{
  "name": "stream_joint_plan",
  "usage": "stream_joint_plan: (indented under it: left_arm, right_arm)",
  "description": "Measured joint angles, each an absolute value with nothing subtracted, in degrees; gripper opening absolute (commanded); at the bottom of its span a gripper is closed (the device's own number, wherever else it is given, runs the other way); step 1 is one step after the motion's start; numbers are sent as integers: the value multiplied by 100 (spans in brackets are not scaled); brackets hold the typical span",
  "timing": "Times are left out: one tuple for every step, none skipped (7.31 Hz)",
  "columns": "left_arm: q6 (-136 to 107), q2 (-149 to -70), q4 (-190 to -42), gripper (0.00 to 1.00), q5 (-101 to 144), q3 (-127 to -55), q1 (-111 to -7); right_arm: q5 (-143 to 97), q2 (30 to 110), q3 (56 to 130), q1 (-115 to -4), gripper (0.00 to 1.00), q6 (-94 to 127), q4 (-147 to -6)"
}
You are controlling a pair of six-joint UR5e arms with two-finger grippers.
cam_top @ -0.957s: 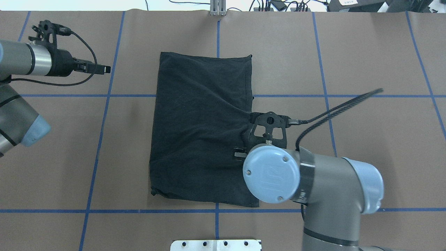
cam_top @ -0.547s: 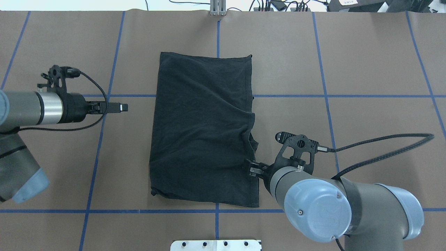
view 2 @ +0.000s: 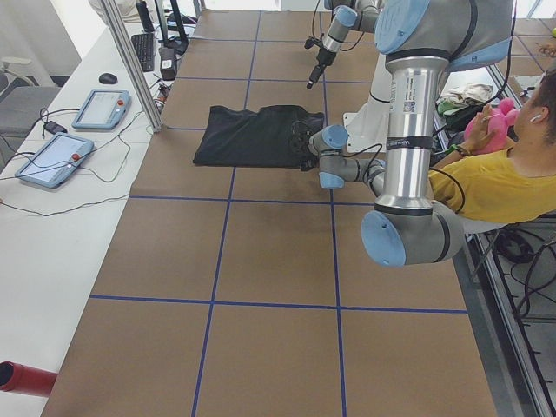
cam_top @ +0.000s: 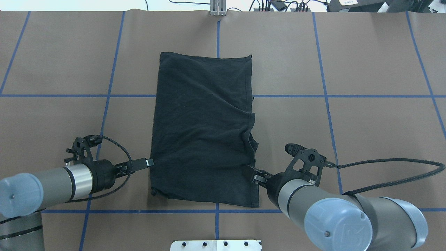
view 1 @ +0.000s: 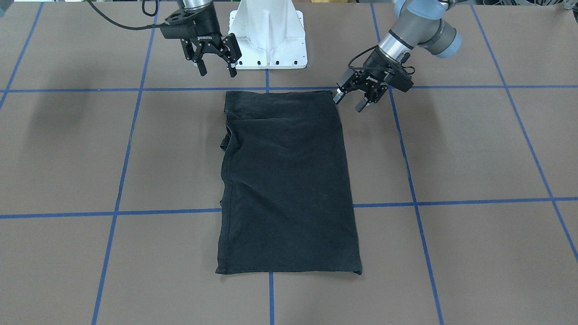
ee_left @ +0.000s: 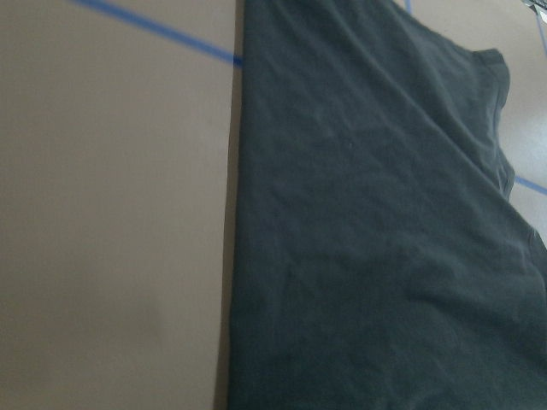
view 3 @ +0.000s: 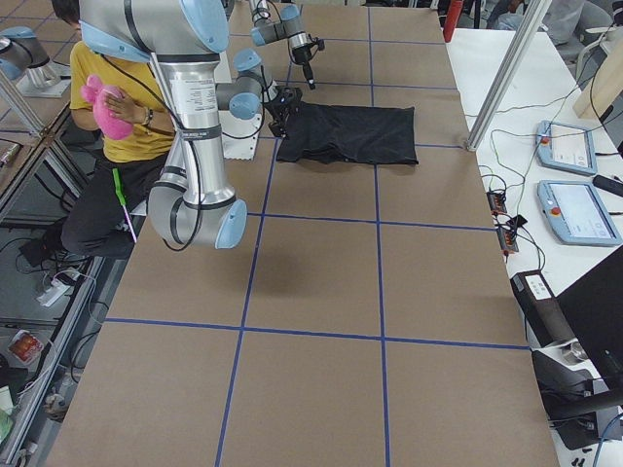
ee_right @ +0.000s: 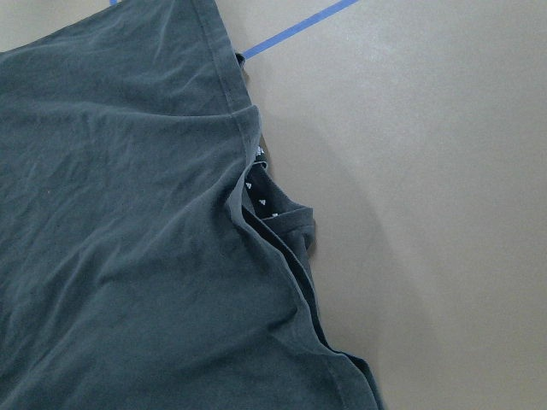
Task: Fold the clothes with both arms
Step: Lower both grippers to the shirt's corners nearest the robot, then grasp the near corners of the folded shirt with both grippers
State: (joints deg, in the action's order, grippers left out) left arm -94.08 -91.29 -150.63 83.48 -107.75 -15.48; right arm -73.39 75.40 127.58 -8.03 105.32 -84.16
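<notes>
The robot's black two-finger left gripper [view 1: 348, 102] has its fingers spread apart with nothing between them. It hangs by the left edge of the black short-sleeved T-shirt [view 1: 284, 180], near the end closest to the robot. From overhead, the left gripper [cam_top: 149, 162] points straight at that edge with its tip just at the cloth; whether it touches cannot be told. Its wrist camera looks along the straight edge, with dark cloth [ee_left: 385, 239] on one side and bare table on the other.

The black two-finger right gripper [view 1: 217, 71] is likewise spread and empty. It hovers over the opposite long edge, again near the robot's end, and from overhead its tip overlaps the hem [cam_top: 256, 175]. Its wrist camera shows bunched layers at that edge and an inner layer with small white marks [ee_right: 256, 193].

The T-shirt lies flat, folded into a long rectangle with its upper face all black, on the brown table cover [cam_top: 366, 52], which is crossed by blue tape lines [cam_top: 69, 95]. It sits midway between the silver-grey left arm [cam_top: 52, 183] and the silver-grey right arm [cam_top: 334, 216]. The white base block [view 1: 268, 31] stands just behind the shirt's near end. A person in a yellow top [view 2: 495, 187] sits behind the robot, holding something pink [view 2: 486, 129].
</notes>
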Motion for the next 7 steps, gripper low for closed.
stream_joint_plan:
  left_arm:
    - [-9751,-9137,-15054,100,8124,-10760,-1303]
    - [-9956,-9184,-14991,100,7991,-10730,-1156]
    - [-10074,-9283,-14844,93,7913,-10714,-1061]
    - [-10142,-9372,-14699,77,7881,-10715,-1002]
    - [-10171,-9415,-14612,64,7848,-10718,-954]
    - [-10181,-9426,-14575,59,7806,-10716,-927]
    - [-10183,-9420,-14558,56,7783,-10711,-914]
  right_arm:
    - [-7334,7786,12728,-801,99,10512,-7895]
    - [-7332,7919,12716,-804,99,10499,-7632]
    - [-7328,7972,12712,-811,99,10493,-7530]
    - [-7322,7990,12710,-814,99,10491,-7496]
    - [-7317,7994,12709,-817,99,10488,-7485]
    - [-7312,7997,12709,-817,99,10486,-7481]
    - [-7307,7998,12709,-816,99,10486,-7480]
